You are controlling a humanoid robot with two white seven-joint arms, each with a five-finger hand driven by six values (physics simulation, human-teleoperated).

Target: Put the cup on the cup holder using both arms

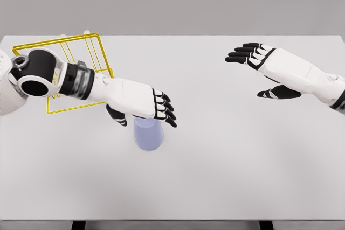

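Left hand [141,103] curls over the lavender cup [149,134]; right hand [269,68] hovers spread.

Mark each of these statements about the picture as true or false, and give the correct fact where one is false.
1. The cup stands on the table, below the left hand. True.
2. The right hand holds the cup. False: it is open, far to the right of the cup, and holds nothing.
3. The cup holder is a yellow wire frame, at the left side of the table. True.
4. The cup already sits on the cup holder. False: the cup is on the bare table, apart from the holder.
5. The cup is red. False: it is pale blue.
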